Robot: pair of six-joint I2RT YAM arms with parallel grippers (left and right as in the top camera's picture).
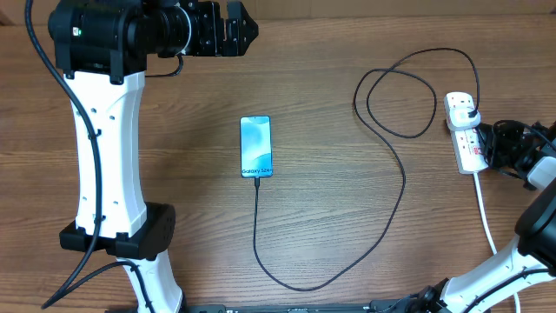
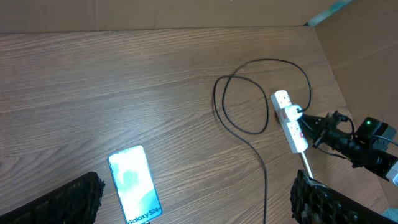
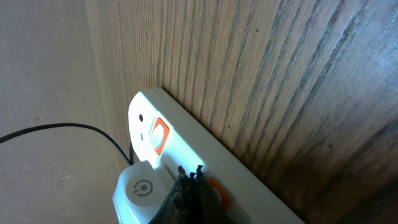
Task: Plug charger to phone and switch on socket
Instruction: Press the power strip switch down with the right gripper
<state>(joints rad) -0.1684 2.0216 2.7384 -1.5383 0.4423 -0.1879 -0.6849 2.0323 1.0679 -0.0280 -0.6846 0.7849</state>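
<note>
The phone (image 1: 255, 147) lies flat near the middle of the table (image 1: 347, 235), screen up, its "Galaxy S24+" lettering at the end nearer the robot. The charger (image 1: 402, 178) meets that end with its small tip. From there the thin black cable runs toward the robot, swings right, climbs, makes a loose loop, and ends at a white plug seated in the far end of the socket (image 1: 465, 130). The socket sits at the right edge of the table, and its thick white cord (image 1: 485, 213) trails back toward the robot.

The left gripper (image 1: 243, 29) hangs over the far left part of the table, well apart from everything, its jaws spread wide – the left wrist view shows one dark finger in each lower corner. The right gripper (image 1: 488, 143) is at the socket's right side with its jaws pressed together. In the right wrist view the fingertips (image 3: 189, 186) come down on the strip's top face, just beside a red switch (image 3: 217, 188) – whether they press it I cannot tell.
</note>
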